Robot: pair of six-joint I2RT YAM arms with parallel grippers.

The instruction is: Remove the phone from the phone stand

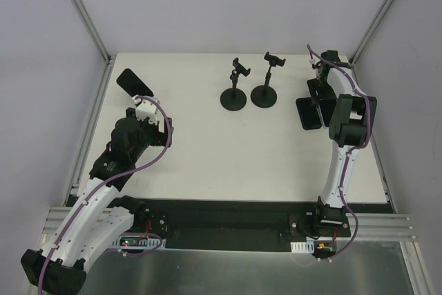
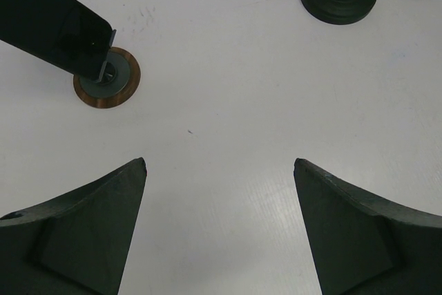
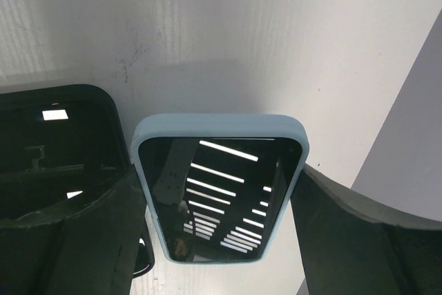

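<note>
Right end effector (image 3: 219, 169) (matte dark wedges) around glossy blue-cased phone (image 3: 217, 205)

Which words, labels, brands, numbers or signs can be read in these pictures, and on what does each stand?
No text can be read anywhere.
The phone in the light blue case: its screen shows only reflected light stripes, no writing.
The faint marks on the table: too faint to read as letters.
The small green board at the near edge: too small to read.
</note>
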